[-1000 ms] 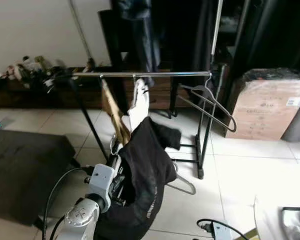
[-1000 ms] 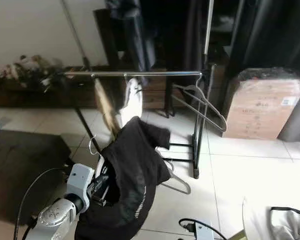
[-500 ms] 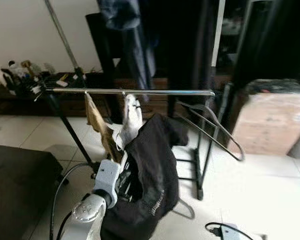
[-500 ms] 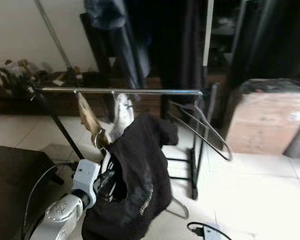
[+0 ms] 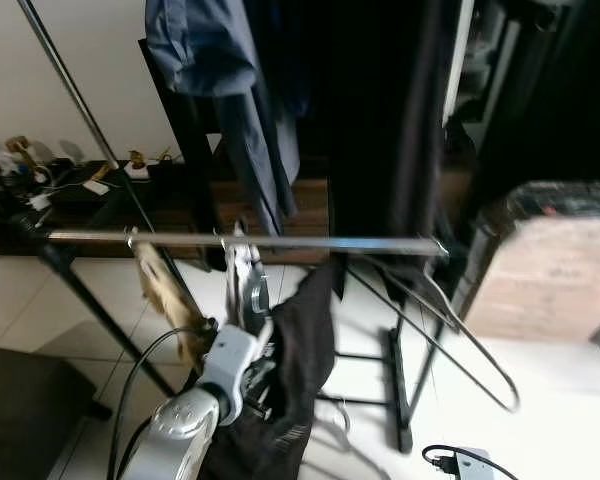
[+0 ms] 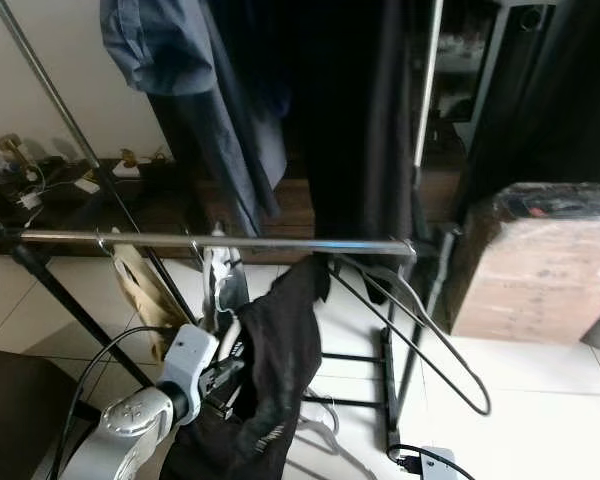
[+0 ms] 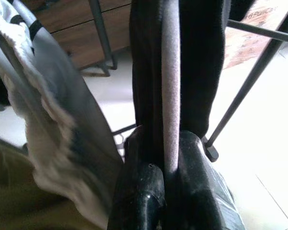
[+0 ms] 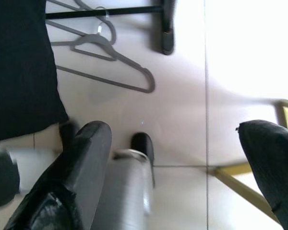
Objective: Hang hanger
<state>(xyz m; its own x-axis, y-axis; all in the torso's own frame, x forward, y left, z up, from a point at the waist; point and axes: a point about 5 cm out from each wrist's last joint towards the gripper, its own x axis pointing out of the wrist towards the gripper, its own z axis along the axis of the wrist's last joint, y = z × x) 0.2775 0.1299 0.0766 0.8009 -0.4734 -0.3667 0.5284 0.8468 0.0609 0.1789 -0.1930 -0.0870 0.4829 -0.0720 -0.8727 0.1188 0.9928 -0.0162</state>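
Evidently the left gripper's [image 7: 170, 191] jaws are clamped on the grey hanger [image 7: 170, 86] carrying a black garment [image 5: 300, 350], raised just below the rack's rail [image 5: 280, 242] ahead, so hooking on remains, while the right gripper's [image 8: 177, 167] jaws gape, idle.

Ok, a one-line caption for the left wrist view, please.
Left claw shut on a grey hanger carrying a black garment, beside a white garment on the rack.
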